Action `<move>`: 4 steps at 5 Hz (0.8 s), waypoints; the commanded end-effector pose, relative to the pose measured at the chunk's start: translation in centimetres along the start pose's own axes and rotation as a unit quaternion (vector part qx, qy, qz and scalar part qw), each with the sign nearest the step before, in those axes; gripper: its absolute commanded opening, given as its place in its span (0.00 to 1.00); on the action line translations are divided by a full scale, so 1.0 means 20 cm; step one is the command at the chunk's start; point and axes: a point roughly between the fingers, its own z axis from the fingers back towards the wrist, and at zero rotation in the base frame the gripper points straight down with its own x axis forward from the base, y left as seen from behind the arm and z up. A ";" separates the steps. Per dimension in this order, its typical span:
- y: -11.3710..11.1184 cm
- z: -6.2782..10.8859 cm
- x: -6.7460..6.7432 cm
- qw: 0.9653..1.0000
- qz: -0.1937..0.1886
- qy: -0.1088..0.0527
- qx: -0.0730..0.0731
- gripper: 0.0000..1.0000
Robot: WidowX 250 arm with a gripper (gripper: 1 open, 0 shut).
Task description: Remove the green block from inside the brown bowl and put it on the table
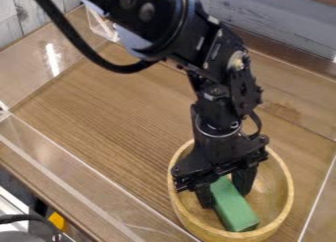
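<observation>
green block, inside brown bowl

Lighting was even and fairly bright. White glare streaked the clear plastic wall at upper left (sheen on the table too). Low resolution softened all edges; shadows were faint.

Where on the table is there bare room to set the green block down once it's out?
The table lies bare left of the brown bowl, out to the clear wall, and behind it toward the far edge. It is crowded only inside the bowl, where the gripper straddles the green block.
</observation>
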 end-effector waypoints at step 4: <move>0.01 0.03 0.01 1.000 -0.006 -0.012 0.002 0.00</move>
